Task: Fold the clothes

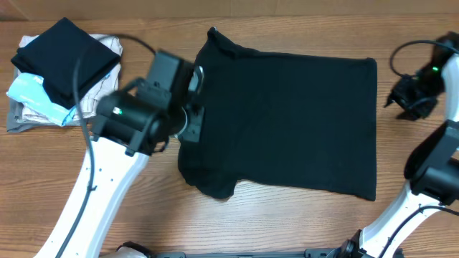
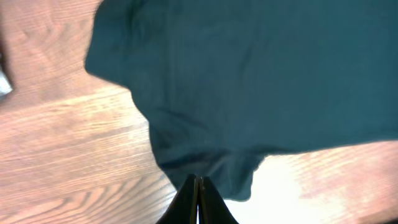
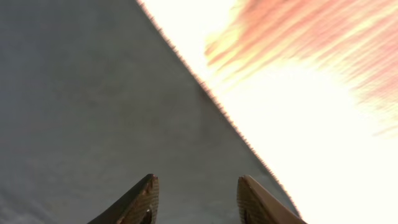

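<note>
Lying flat on the wooden table (image 1: 287, 222), the black shirt (image 1: 287, 122) has the left gripper (image 2: 198, 182) above its sleeve, fingers pressed tight together. The right gripper (image 3: 196, 179) hangs over the hem edge, fingers parted.

showing soft matt black cloth in the shirt (image 1: 287, 122), gleaming as smooth glossy wood grain across the table (image 1: 272, 222), shining as smooth white plastic along the left arm (image 1: 100, 193)
</note>
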Robot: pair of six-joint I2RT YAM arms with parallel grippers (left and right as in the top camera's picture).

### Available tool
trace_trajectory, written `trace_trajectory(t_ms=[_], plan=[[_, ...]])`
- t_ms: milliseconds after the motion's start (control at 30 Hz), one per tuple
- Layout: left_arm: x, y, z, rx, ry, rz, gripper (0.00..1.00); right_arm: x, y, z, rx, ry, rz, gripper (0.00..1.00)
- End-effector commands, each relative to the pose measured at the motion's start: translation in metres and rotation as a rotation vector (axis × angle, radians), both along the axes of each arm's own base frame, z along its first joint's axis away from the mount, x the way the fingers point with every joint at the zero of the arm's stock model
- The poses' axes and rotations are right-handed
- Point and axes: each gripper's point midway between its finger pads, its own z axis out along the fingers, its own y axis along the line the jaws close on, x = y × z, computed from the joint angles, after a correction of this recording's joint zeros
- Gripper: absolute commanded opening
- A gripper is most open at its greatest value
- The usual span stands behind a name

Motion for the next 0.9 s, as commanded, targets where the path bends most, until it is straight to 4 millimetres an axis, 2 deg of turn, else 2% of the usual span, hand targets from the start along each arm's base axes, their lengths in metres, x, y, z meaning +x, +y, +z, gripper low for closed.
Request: trace_trajectory(t_ms=[0, 33, 67, 100, 133, 300, 467, 600, 733, 867], plan=[[0.008, 0.002, -0.053, 0.011, 0.068, 0.092, 0.04, -0.004, -0.012, 0.01, -0.033, -0.018, -0.043, 0.46], [0.019, -0.003, -0.062, -0.01, 0.039, 0.094, 0.04, -0.005, -0.014, 0.01, -0.033, -0.016, -0.063, 0.46], [0.032, -0.01, -0.067, -0.038, 0.009, 0.092, 0.04, -0.006, -0.016, 0.01, -0.031, -0.014, -0.079, 0.53], [0.046, -0.017, -0.069, -0.072, -0.021, 0.088, 0.04, -0.005, -0.015, 0.01, -0.026, -0.016, -0.082, 0.84], [0.061, -0.025, -0.069, -0.107, -0.052, 0.076, 0.04, -0.005, -0.015, 0.01, -0.026, -0.017, -0.082, 1.0], [0.134, -0.064, -0.077, -0.252, -0.116, 0.01, 0.04, -0.005, -0.014, 0.01, -0.026, -0.018, -0.08, 1.0], [0.205, -0.091, -0.089, -0.218, -0.1, -0.051, 0.04, -0.003, -0.014, 0.01, -0.021, -0.026, -0.081, 1.0], [0.251, -0.11, -0.104, -0.2, -0.103, -0.066, 0.04, 0.011, -0.021, 0.01, -0.049, -0.083, -0.081, 1.0], [0.277, -0.121, -0.133, -0.198, -0.1, -0.066, 0.04, 0.027, -0.03, 0.011, -0.08, -0.15, -0.081, 1.0], [0.288, -0.126, -0.169, -0.195, -0.093, -0.067, 0.04, 0.041, -0.037, 0.013, -0.108, -0.209, -0.081, 1.0]])
